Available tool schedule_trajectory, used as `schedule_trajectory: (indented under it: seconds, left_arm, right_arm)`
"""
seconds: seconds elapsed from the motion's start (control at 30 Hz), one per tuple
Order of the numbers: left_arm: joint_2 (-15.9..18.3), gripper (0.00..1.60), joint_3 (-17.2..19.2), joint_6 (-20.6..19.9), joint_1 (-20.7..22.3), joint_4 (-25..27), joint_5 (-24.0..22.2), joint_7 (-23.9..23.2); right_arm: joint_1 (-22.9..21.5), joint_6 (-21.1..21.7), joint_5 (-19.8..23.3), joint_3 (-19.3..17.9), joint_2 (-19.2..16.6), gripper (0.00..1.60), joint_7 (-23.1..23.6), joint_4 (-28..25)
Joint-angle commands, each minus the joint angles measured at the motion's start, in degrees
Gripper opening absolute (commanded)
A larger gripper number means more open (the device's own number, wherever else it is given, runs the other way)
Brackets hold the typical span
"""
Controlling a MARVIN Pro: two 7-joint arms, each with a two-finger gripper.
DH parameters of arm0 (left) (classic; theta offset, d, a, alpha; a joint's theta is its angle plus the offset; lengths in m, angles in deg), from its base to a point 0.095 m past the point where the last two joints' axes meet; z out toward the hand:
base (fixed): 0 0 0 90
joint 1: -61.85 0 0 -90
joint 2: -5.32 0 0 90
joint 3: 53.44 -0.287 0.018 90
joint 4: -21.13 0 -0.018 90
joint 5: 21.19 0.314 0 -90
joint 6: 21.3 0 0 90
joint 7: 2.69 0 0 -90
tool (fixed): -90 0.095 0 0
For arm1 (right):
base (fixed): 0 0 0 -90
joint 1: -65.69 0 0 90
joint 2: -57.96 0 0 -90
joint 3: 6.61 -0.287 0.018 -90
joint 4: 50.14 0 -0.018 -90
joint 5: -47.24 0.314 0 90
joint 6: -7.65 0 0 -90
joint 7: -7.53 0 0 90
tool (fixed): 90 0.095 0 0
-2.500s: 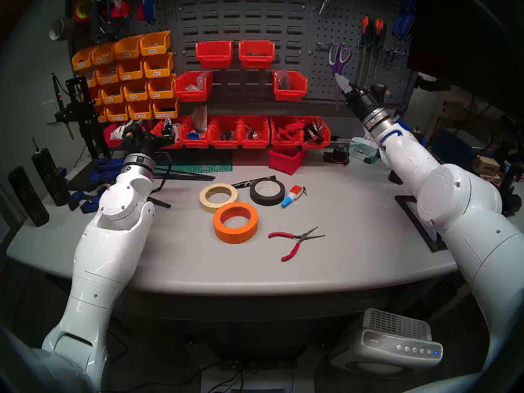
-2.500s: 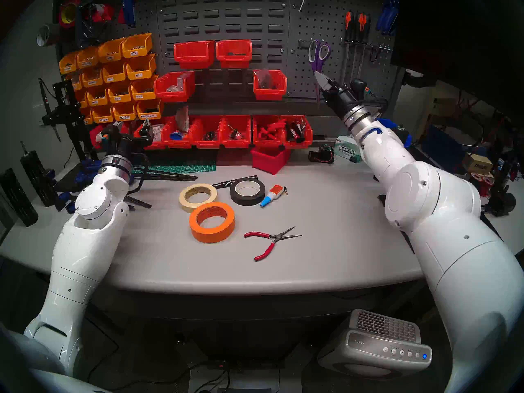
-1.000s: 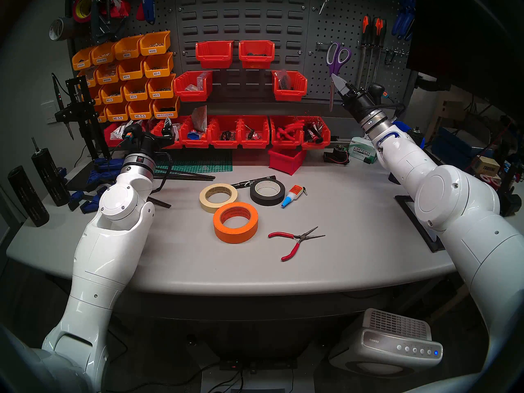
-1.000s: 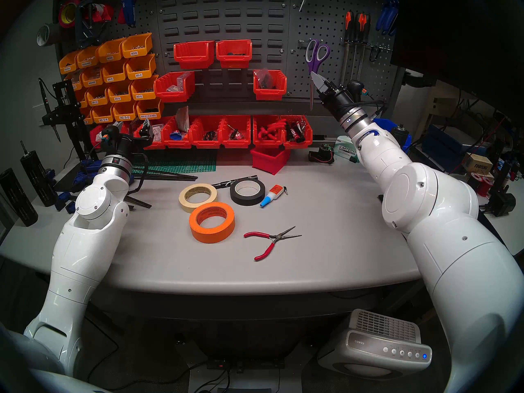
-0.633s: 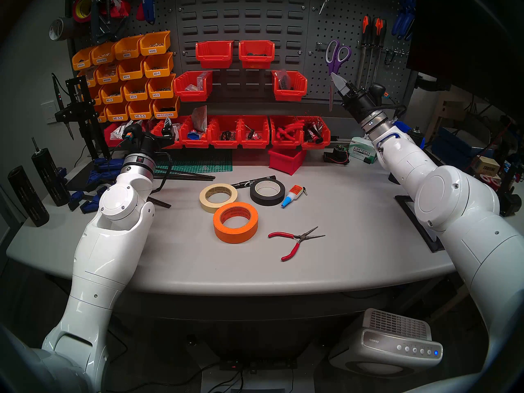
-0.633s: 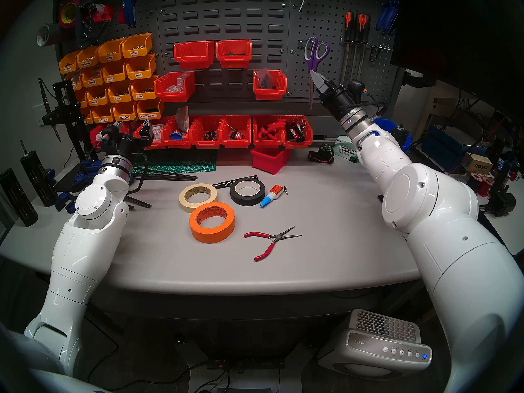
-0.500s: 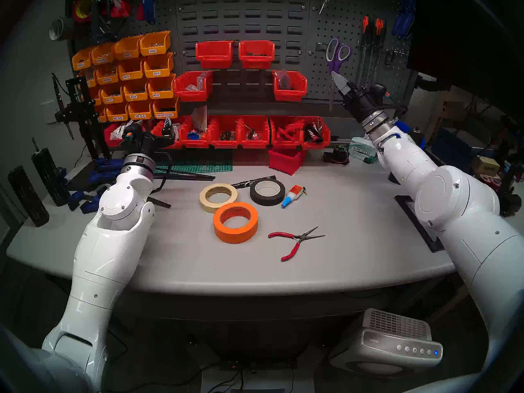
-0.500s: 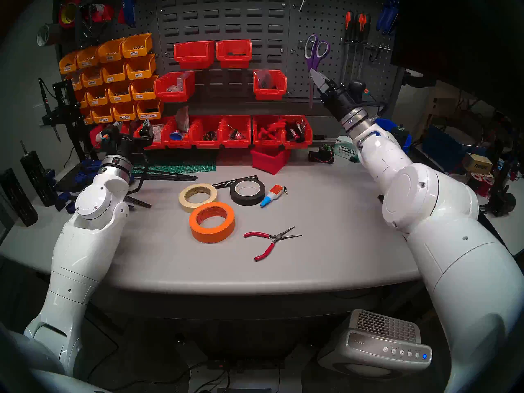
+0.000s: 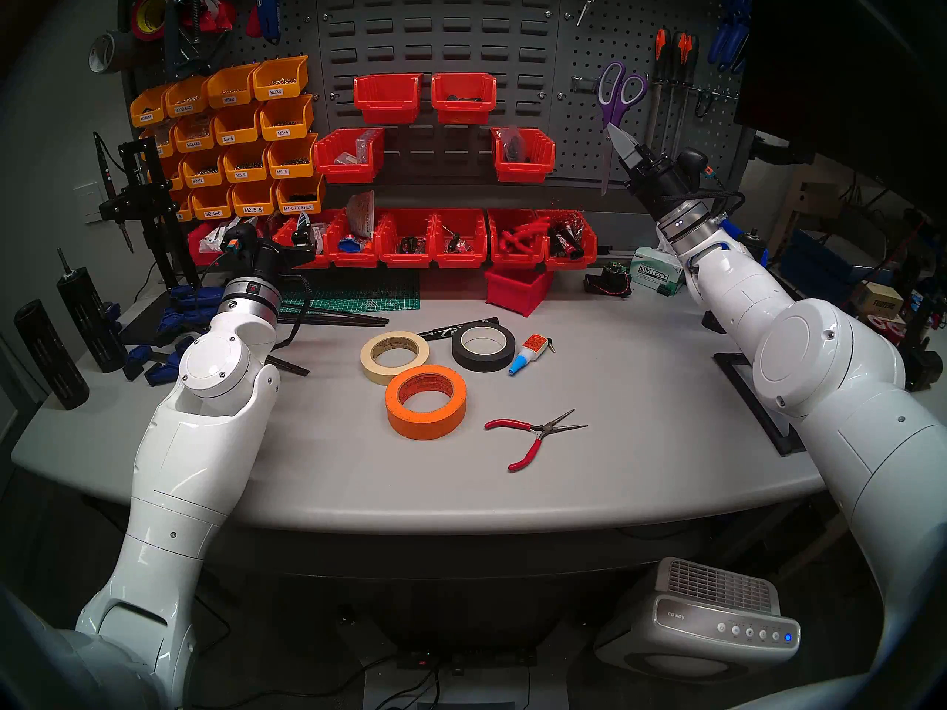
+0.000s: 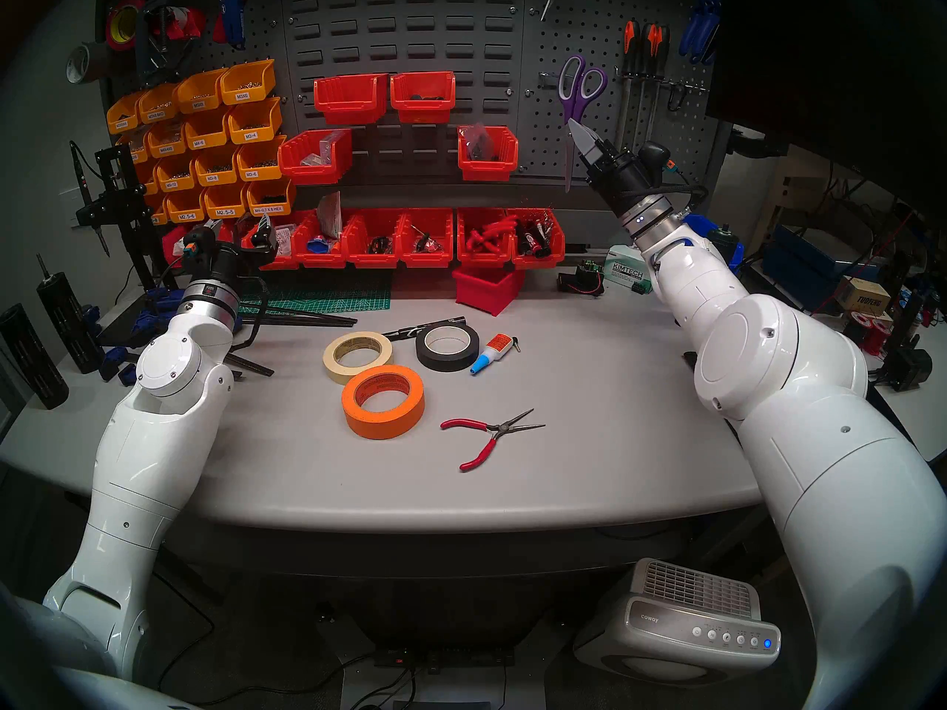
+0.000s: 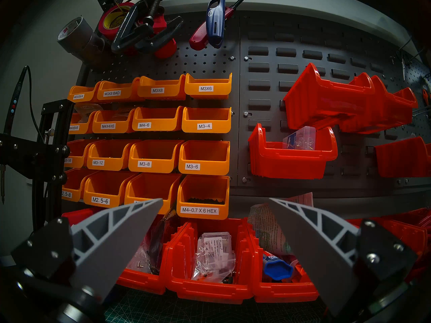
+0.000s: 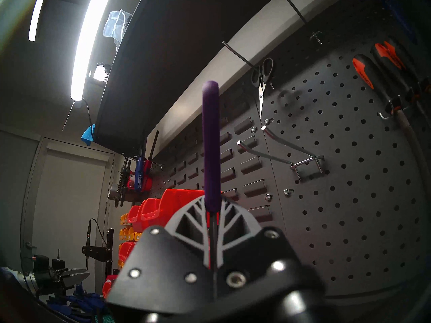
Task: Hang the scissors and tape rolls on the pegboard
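Observation:
My right gripper (image 9: 616, 135) (image 12: 213, 201) is shut on the scissors (image 9: 621, 93) (image 12: 211, 140) just below their purple handles, blades pointing down. They hang upright in front of the pegboard (image 9: 576, 130) (image 12: 349, 175), just short of the tips of a double-prong hook (image 12: 279, 150) and apart from it. Three tape rolls lie flat mid-table: orange (image 9: 425, 404), black (image 9: 483, 349) and cream (image 9: 394, 358). My left gripper (image 9: 303, 230) (image 11: 215, 200) stands open and empty at the back left, facing the bins.
Red pliers (image 9: 533, 435), a glue bottle (image 9: 530, 353) and a black marker (image 9: 456, 330) lie near the rolls. Orange bins (image 9: 230, 140) and red bins (image 9: 435, 237) line the back wall. Small snips (image 12: 262, 82) and screwdrivers (image 9: 671, 53) hang on the pegboard.
My right gripper has carried the scissors upward and slightly to the right along the pegboard. The left arm and the things on the table have stayed put.

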Motion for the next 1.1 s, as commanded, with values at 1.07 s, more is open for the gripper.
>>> schedule_trajectory:
  seconds: [1.07]
  left_arm:
    - [0.1, 1.60, 0.4, 0.6, 1.8, 1.6, 0.0, -0.1]
  right_arm:
    - [-2.6, 1.7, 0.9, -1.6, 2.4, 0.00, -5.1, -1.0]
